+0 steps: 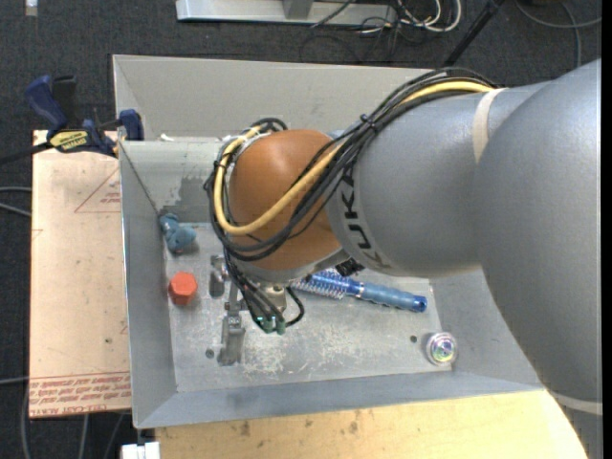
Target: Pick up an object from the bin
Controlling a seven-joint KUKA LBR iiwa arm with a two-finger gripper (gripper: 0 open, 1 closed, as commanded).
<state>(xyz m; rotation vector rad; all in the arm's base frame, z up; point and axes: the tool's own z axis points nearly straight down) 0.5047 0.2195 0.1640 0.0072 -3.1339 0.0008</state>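
Orange block (182, 287): sat loose on the bin (316, 357) floor toward nine o'clock, at ten o'clock of the gripper (229, 350), hung low there probably to grab something close by; could not tell whether spread or pressed together, with blue brush (368, 293) off at three o'clock.

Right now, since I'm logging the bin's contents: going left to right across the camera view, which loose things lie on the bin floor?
Orange block → blue tool with a ribbed end → shiny round silver piece. The blue-grey lump shares the block's left-right place, so it is left out.
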